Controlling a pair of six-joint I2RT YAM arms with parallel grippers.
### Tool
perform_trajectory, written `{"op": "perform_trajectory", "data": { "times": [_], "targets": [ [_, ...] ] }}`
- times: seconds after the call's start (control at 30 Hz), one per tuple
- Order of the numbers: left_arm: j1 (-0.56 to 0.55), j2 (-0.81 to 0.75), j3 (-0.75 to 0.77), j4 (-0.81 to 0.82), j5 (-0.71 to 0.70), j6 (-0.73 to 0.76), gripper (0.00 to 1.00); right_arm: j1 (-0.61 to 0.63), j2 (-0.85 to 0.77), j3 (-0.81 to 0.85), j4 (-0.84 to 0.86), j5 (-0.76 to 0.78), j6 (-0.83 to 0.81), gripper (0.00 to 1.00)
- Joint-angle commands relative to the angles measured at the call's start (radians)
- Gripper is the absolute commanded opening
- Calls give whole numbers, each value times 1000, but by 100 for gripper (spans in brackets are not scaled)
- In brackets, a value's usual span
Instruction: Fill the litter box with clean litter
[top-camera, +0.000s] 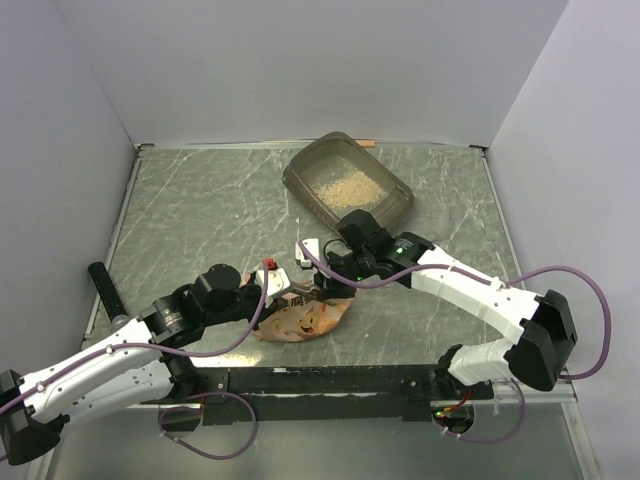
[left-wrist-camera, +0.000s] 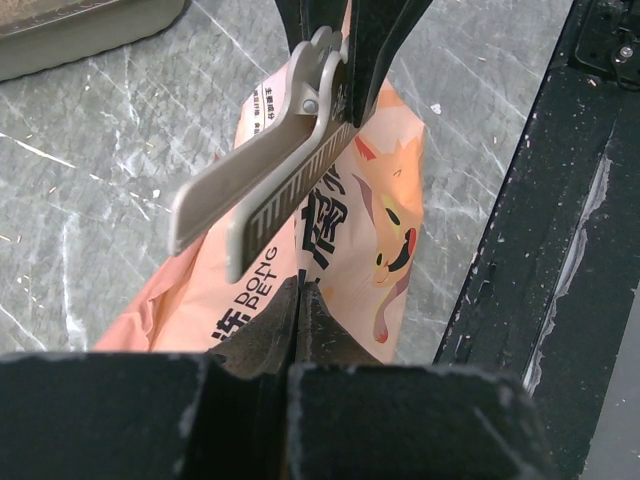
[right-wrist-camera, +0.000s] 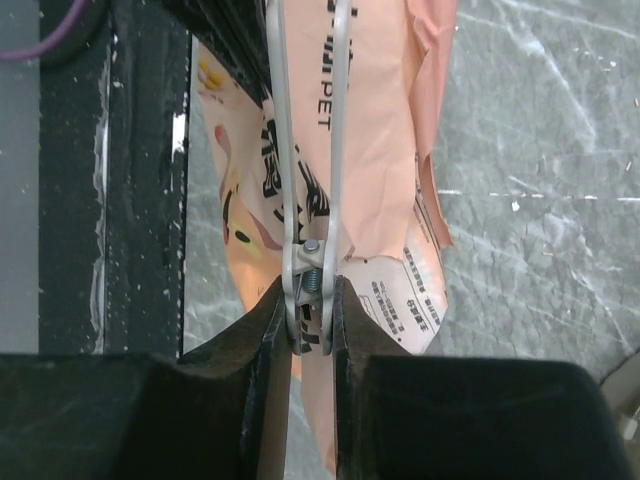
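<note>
Your L gripper (left-wrist-camera: 300, 298) is closed on the orange-pink bag (left-wrist-camera: 375, 220): in the L wrist view its two black fingers meet w/ a fold of the printed plastic pinched btwn them. Your R gripper (right-wrist-camera: 310, 300) is clamped on the grey bag clip (left-wrist-camera: 262, 185), its fingers pressing the clip's handle end from both sides, right at the hinge pin & spring. In the R wrist view the clip's two long bars run away from the fingers w/ a gap btwn them, so the clip is spread. Can't tell if any of the bag's edge sits inside that gap. From the L wrist cam the clip lies slanted across the top of the bag, one smooth bar & one ribbed bar showing. The two grippers face each other over the bag, near the front edge of the table (top-camera: 200, 210), just beside the black base rail (left-wrist-camera: 540, 240). The bag's lower part lies on the marble-look tabletop, cartoon print up. The litter box (top-camera: 392, 202) sits at the far side, right of centre, turned at an angle, well apart from the bag. The clean litter (top-camera: 340, 183) forms a pale tan layer on the box floor, w/ darker bare plastic showing toward the far-left end.
</note>
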Motion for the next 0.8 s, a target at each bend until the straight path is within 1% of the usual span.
{"op": "perform_trajectory", "data": {
  "times": [0.0, 0.13, 0.27, 0.47, 0.77],
  "targets": [
    [-1, -7, 20, 67, -7, 1, 1, -7, -44, 24, -157, 64, -41, 0],
    [-1, -7, 22, 67, -4, 1, 1, -7, -73, 59, -230, 136, -73, 0],
    [-1, -8, 22, 67, -8, 1, 1, -5, -63, 83, -305, 207, -109, 0],
    [-1, -13, 20, 67, -7, 1, 1, 1, -43, 51, -310, 230, -112, 0],
    [-1, -17, 20, 65, -10, -2, 1, 35, 40, 17, -284, 276, -99, 0]
  ]
}}
